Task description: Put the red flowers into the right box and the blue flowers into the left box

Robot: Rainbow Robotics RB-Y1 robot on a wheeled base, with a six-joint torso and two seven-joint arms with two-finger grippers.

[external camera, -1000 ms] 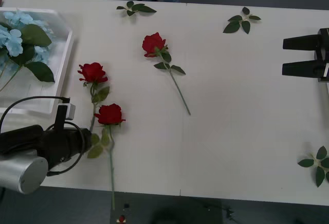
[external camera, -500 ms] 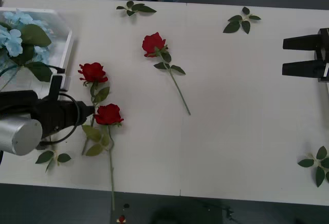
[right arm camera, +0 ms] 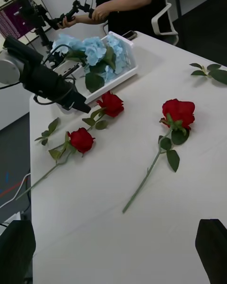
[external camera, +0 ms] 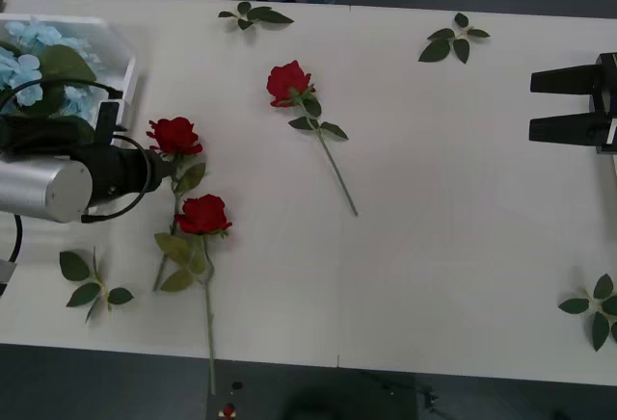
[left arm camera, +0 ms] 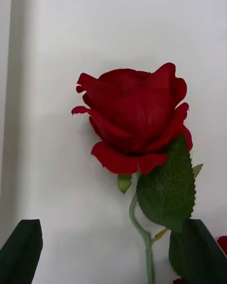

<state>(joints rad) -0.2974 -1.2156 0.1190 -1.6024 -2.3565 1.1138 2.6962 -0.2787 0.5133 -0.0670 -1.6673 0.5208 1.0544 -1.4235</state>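
Landmark: shallow translucent white plastic left box point(external camera: 123, 73), at the table's far left corner; I place everything from it.
Blue flowers: fluffy pale sky-blue hydrangea clusters point(right arm camera: 97, 52) with big green leaves, lying inside the left box.
Left gripper: black two-finger left gripper point(left arm camera: 111, 251), just beside the box's right wall; I see its fingers spread apart with nothing between them, the bloom of the nearest rose just ahead.
Nearest rose: small red artificial rose on a thin green stem point(external camera: 174, 136), just right of the box, flat on the white table point(external camera: 453, 237).
Second rose: red rose point(external camera: 203, 215) nearer me, its leaves overlapping the first stem.
Third rose: red rose point(external camera: 288, 83) well right of the box, lying alone.
Right gripper: black right gripper point(external camera: 571, 104), far across the table from the box, fingers parted, empty, parked.
Risk, crushing: I judge closing on the bloom instead of the stem could flatten petals or let it slip.
Risk, tangle: the overlapping leaves may drag the second rose along.
Risk, sorting: this rose lies close to the wrong box.
Writing: no brand, label or text is readable.
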